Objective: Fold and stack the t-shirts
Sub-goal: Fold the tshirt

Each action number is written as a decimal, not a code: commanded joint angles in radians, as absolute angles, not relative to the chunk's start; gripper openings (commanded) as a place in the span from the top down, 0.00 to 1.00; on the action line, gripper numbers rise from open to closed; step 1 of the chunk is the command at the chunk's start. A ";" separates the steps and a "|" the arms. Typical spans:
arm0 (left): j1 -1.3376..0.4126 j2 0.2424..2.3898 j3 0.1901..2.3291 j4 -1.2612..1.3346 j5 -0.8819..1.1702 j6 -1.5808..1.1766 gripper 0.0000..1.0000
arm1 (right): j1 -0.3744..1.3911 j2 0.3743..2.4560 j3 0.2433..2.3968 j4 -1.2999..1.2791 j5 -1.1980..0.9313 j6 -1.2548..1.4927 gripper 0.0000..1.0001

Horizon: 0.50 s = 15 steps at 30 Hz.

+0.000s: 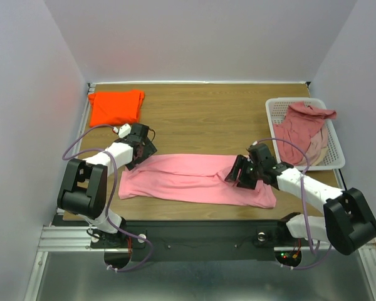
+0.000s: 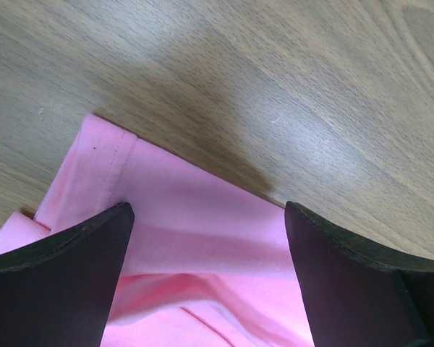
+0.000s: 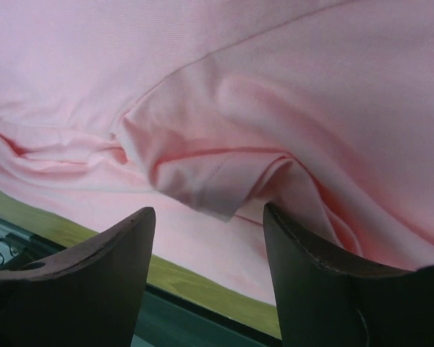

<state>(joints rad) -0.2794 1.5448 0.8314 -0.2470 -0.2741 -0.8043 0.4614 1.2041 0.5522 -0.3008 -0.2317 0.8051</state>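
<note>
Pink t-shirt (image 1: 188,180) spread across the near surface (image 1: 207,119).
Left pincer (image 1: 138,157) wide over its left hem (image 2: 123,163) — right pincer (image 1: 236,175) half-open, straddling a raised fold (image 3: 224,181) at its right.

A bubblegum pink t-shirt (image 1: 188,179) is spread lengthwise along the near edge of the table (image 1: 207,116), flattened into a long band with soft creases; its right end is bunched into a raised fold, and a stitched hem is seen at its left end; a bright orange t-shirt (image 1: 116,106) is laid folded into a rough square at the table's far left corner; dusty rose t-shirts (image 1: 304,128) are heaped crumpled at the far right corner, a paler one partly covered beneath.
</note>
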 commanded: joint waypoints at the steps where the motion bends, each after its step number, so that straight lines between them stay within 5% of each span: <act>1: -0.272 1.526 0.802 -0.299 -0.270 -0.796 0.02 | 0.479 1.241 0.535 -0.209 -0.221 0.825 0.35; 9: -0.272 1.520 0.796 -0.295 -0.268 -0.799 0.02 | 0.482 1.262 0.525 -0.143 -0.233 0.841 0.67; 15: -0.272 1.516 0.790 -0.296 -0.270 -0.798 0.02 | 0.480 1.267 0.515 -0.141 -0.212 0.856 0.80</act>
<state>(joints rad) -0.2794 1.5375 0.8253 -0.2466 -0.2699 -0.8017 0.4728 1.2667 0.5232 -0.1959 -0.2317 0.8421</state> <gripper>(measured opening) 0.985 0.237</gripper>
